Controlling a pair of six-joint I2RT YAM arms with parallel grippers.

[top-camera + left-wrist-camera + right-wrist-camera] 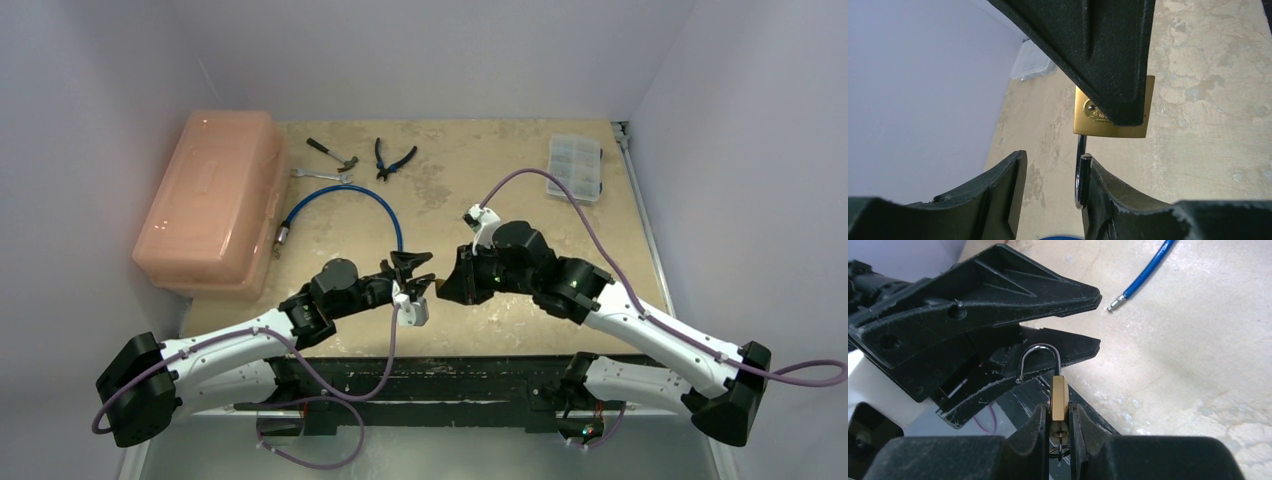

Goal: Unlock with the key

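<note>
while our right gripper point(1058, 409) clamps the brass padlock point(1058, 392), key point(1060, 440) low between its jaws, left gripper point(1054, 157) spread apart, shackle point(1079, 185) just inside one finger

left hand point(1053, 161) ajar (right hand point(1058, 413) tight)

The padlock point(1058, 396) is finished in brass-gold, its shackle point(1041, 348) in silver. The hose point(1147, 271) is coloured blue, the worktop point(480, 170) mottled beige with darker blotches, the case point(210, 200) salmon pink.
</note>
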